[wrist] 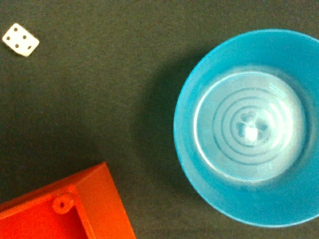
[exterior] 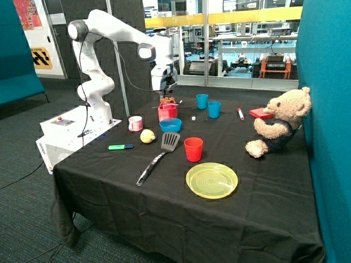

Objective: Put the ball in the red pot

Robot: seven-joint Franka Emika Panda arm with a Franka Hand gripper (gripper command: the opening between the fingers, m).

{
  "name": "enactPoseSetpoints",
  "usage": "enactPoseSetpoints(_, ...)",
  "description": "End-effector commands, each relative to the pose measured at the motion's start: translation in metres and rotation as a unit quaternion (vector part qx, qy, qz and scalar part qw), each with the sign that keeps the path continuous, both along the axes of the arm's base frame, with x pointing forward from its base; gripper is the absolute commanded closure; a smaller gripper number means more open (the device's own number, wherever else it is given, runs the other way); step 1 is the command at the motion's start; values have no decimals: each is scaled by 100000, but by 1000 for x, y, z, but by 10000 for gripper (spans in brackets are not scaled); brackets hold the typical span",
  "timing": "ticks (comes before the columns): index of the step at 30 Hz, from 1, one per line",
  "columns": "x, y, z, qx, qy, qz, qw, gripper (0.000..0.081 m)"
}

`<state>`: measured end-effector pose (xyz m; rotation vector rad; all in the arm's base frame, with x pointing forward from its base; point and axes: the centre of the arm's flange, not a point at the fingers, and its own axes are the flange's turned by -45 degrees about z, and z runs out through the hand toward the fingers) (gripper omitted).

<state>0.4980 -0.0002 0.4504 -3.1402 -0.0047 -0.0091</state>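
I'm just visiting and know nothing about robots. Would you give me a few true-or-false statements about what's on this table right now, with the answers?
1. The small pale yellow ball is already inside the red square-sided pot. False: it lies on the black tablecloth between the pink-and-white mug and the blue plastic bowl.
2. The blue plastic bowl is empty. True.
3. The robot's gripper hangs above the red square-sided pot. True.
4. The black spatula rests on the round yellow plate. False: it lies on the cloth beside the plate.
5. A small white die lies on the cloth. True.
6. The teddy bear sits in the round red plastic cup. False: it sits on the cloth, apart from it.
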Motion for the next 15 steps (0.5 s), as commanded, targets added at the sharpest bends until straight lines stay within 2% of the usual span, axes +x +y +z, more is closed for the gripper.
enactPoseSetpoints(1, 2, 0, 0, -74, 289, 2315, 99973, 0)
enactPoseSetpoints(4, 0, -10, 1, -74, 289, 2217, 99975, 0)
enactPoseSetpoints(5, 0, -12, 2, -73, 289, 2099, 99978, 25)
enactPoseSetpoints(6, -1, -15, 2, -73, 289, 1956, 99980, 128)
enactPoseSetpoints(8, -2, -21, 3, -71, 290, 1398, 99990, 207)
enactPoseSetpoints(15, -4, -33, 4, -71, 290, 1403, 99990, 257)
